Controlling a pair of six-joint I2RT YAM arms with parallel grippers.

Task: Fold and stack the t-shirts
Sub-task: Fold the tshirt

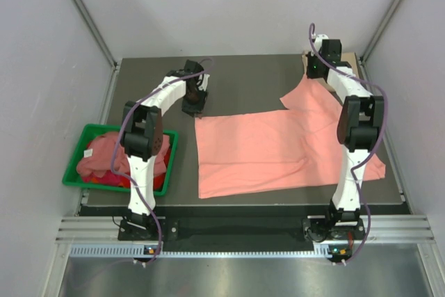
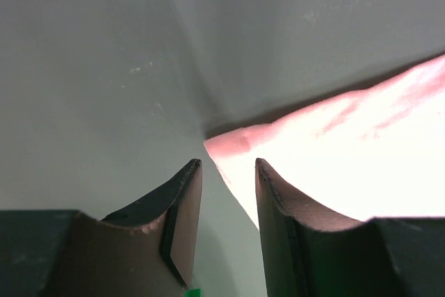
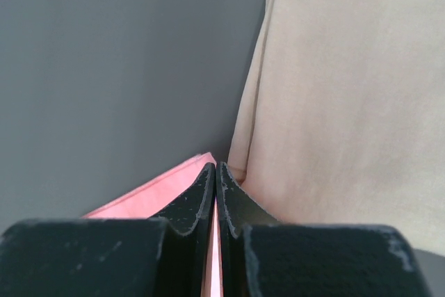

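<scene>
A salmon-pink t-shirt (image 1: 278, 147) lies spread flat across the middle and right of the dark table. My left gripper (image 1: 192, 108) hovers at its far left corner. In the left wrist view that gripper (image 2: 227, 165) stands open, and the shirt's corner (image 2: 233, 145) lies just ahead of its fingertips, with the cloth's edge running down into the gap. My right gripper (image 1: 314, 69) is at the far right of the table, shut on an edge of the salmon-pink shirt (image 3: 160, 189), with pink cloth pinched between its fingers (image 3: 198, 199). A tan-beige t-shirt (image 3: 348, 102) lies right beside it.
A green plastic bin (image 1: 73, 161) sits at the near left, holding crumpled pink and red t-shirts (image 1: 104, 158). Grey walls close in the table on three sides. Bare dark table (image 1: 250, 81) shows between the two grippers at the back.
</scene>
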